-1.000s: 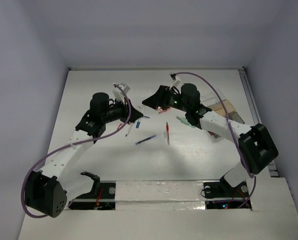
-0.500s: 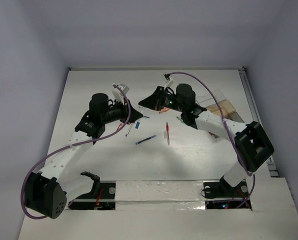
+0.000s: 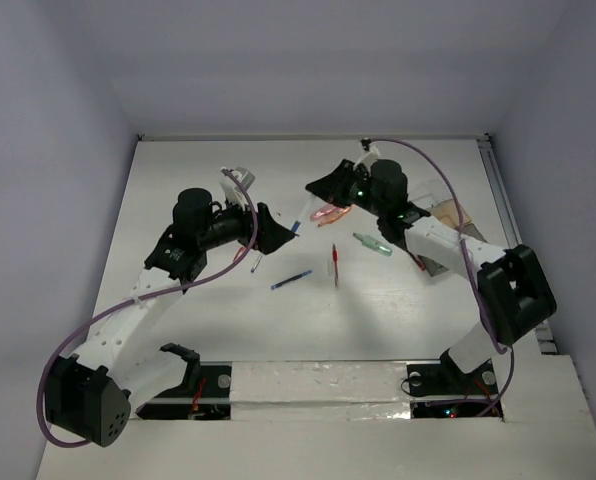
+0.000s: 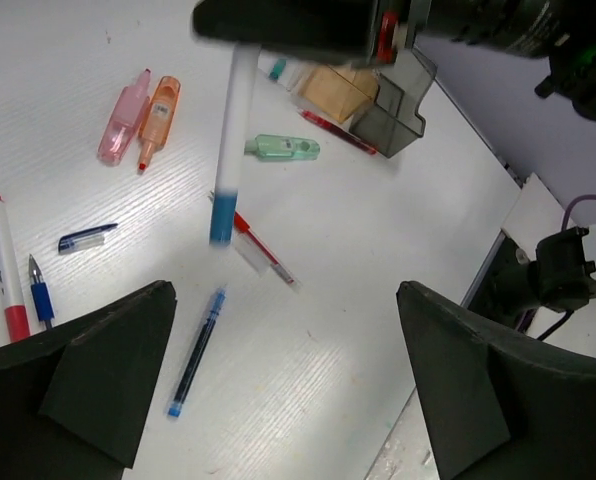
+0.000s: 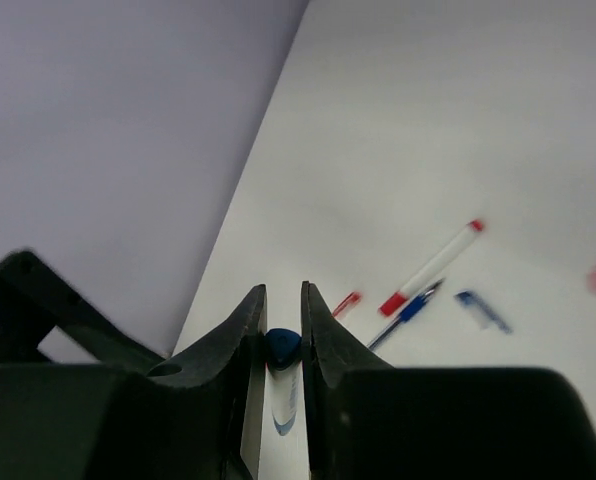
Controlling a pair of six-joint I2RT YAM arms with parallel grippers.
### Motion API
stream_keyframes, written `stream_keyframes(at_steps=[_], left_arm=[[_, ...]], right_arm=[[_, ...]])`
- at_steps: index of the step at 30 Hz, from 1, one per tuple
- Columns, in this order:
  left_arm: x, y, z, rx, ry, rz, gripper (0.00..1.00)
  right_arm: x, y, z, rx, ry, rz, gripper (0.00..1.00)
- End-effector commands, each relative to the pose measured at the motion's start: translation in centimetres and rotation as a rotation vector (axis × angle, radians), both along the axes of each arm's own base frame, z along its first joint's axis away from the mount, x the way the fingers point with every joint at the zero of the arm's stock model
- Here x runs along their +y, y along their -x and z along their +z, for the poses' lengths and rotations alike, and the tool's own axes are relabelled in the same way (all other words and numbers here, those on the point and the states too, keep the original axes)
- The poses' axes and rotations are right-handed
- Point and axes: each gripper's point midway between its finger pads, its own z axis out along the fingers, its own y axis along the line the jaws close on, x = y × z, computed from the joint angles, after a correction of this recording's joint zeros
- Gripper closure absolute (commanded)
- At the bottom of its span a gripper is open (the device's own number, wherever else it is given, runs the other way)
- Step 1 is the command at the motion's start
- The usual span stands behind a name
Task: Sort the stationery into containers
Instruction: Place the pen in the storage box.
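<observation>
Between right gripper (image 5: pixel 282 318) jaws, white blue-tipped pen (image 4: pixel 232 130), markings illegible

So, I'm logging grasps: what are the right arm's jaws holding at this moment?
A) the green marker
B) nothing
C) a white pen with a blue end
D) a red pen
C: the right gripper is shut on the white pen with a blue end, which hangs above the table in the left wrist view, while the green marker lies on the table.
</observation>
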Motion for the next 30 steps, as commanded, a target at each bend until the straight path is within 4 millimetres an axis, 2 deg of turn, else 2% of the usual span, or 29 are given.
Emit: stream_keyframes(at_steps=[1,3,4,5,8,9,11,12,13,14,15,20,21,27,28,30], left_arm=[[0.0,0.1,1.3,-0.056,0.012,-0.009,0.09],[0.1,0.0,1.2,-0.054,0.005,0.006,0.04],[0.3,-0.3,1.0,-0.05,-0.005,0.025,0.04],[0.5,-0.5,0.8,-0.046,-0.013,0.038,0.04],[1.1,-1.3,0.0,-0.03,-0.047,0.091,0.04],[1.3,-1.6,-0.2,-0.025,-0.059,0.109,0.04],[2.2,-2.4,-1.1,-0.007,-0.102,0.175,0.04],[2.5,-2.6,-1.6,0.007,-0.119,0.194,0.04],[3.0,-3.1,-1.7,0.003,-0.137,0.228,0.05],[3.3,-3.3,-1.8,0.002,-0.145,0.244,0.05],[3.6,-3.4,-2.2,0.011,-0.161,0.26,0.05],[5.4,-4.7,-4.0,0.048,-0.249,0.366,0.05],[5.6,-4.9,-4.8,0.069,-0.273,0.373,0.05],[6.8,-5.9,-6.8,0.114,-0.361,0.434,0.06],[6.9,-6.0,-7.0,0.116,-0.37,0.439,0.06],[7.2,-6.2,-7.7,0.13,-0.39,0.453,0.07]], right_arm=[[-9.1,-4.9,3.1,-0.059,-0.027,-0.287,1.0],[-13.6,-5.8,1.4,-0.027,0.004,-0.41,1.0],[-16.2,-6.2,2.0,-0.041,0.008,-0.491,1.0],[-20.0,-6.9,0.8,-0.034,0.039,-0.583,1.0],[-26.2,-7.7,0.0,-0.026,0.097,-0.761,1.0],[-29.0,-8.0,-0.6,-0.015,0.11,-0.822,1.0],[-31.4,-8.4,-1.4,0.003,0.127,-0.869,1.0],[-33.3,-8.7,-1.4,0.006,0.131,-0.906,1.0],[-34.1,-9.1,-2.3,0.024,0.145,-0.922,1.0],[-34.7,-9.3,-1.9,0.015,0.144,-0.933,1.0],[-35.9,-9.7,-3.0,0.041,0.156,-0.952,1.0],[-38.3,-10.7,-4.4,0.077,0.167,-0.984,1.0],[-37.8,-10.8,-4.7,0.08,0.165,-0.955,1.0],[-37.2,-11.3,-6.5,0.115,0.179,-0.912,0.99],[-37.1,-11.3,-6.7,0.12,0.182,-0.903,0.96],[-36.6,-11.6,-7.3,0.138,0.189,-0.868,0.83]])
